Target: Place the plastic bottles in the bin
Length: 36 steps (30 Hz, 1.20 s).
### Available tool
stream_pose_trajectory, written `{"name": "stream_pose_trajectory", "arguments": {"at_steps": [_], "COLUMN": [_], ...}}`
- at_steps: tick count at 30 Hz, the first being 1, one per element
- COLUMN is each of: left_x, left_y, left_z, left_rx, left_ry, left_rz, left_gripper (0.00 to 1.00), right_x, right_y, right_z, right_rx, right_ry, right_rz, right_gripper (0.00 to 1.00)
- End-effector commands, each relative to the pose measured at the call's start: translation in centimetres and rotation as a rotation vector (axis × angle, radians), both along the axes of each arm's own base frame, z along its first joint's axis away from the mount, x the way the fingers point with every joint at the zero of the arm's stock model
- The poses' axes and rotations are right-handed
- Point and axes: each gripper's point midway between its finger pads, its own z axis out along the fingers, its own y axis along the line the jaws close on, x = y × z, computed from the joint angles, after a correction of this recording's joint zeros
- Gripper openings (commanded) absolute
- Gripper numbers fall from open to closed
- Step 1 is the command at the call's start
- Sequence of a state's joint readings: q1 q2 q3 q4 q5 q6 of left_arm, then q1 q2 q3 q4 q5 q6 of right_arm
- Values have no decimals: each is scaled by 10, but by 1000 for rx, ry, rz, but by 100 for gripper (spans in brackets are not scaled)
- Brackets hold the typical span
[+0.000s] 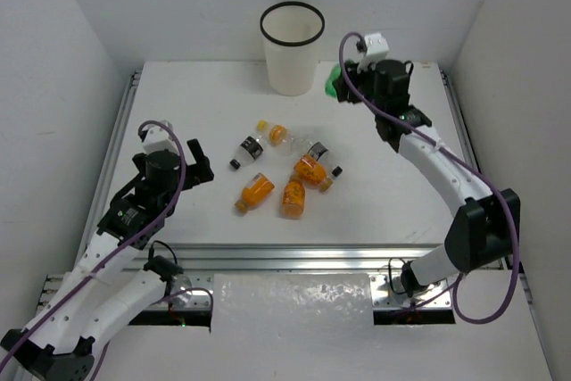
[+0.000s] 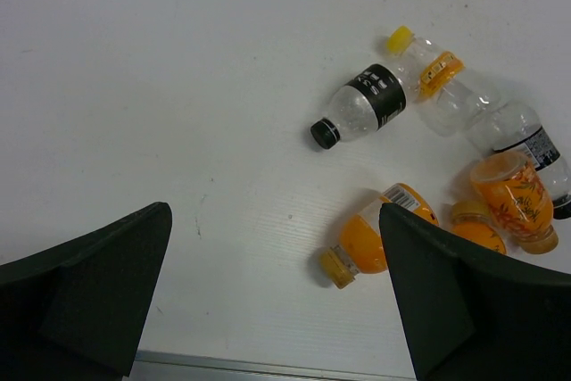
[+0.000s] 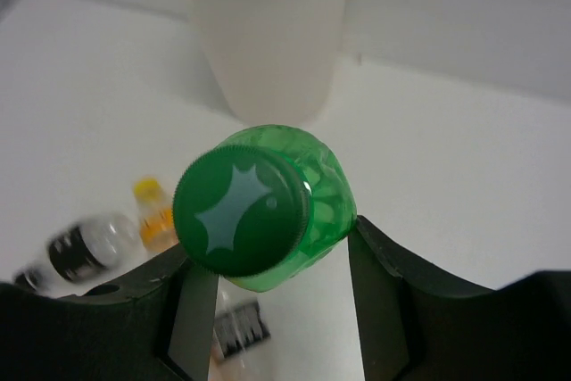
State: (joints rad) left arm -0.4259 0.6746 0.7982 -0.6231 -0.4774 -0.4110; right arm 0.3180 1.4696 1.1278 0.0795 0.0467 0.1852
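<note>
Green plastic fills my right gripper: both fingers are clamped on the sides of the green bottle, with its cap facing the wrist camera. In the top view, this bottle sits just to the right of the white bin, which stands at the far side of the table.

My left gripper is released, its jaws wide apart and holding nothing, over the left part of the table.

The remaining bottles lie clustered at mid-table:
- clear bottle with black cap;
- clear bottle with yellow cap;
- orange bottle with yellow cap;
- two more orange bottles and another clear one, touching one another to its right.
</note>
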Motion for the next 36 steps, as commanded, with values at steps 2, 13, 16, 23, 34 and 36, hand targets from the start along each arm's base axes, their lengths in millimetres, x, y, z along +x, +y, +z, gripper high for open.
{"name": "stream_pose_trajectory", "arguments": {"at_steps": [2,13,16,23,34,36], "left_x": [7,11,12,13,14,13], "left_y": [-1,3,3,1,0,-1], "left_z": [18,7,6,3,5,9], "left_rx": [-12,12,13,15,8,-2], "left_ry": [-59,-15,-12,-1,-1,-17], "left_rz": [0,26,28,18,8,-1], "left_gripper": [100,100,100,100,100,100], "right_x": [50,185,201,201,59,19], "right_y": [39,97,106,99,50,34], "right_z": [88,140,132,154,100,35], "right_rx": [48,8,9,-6,-133,-156], "right_ry": [-202,-423,-468,-522,-52,97], "right_rz": [124,226,235,197,244,239], "right_gripper": [20,22,45,99,94,91]}}
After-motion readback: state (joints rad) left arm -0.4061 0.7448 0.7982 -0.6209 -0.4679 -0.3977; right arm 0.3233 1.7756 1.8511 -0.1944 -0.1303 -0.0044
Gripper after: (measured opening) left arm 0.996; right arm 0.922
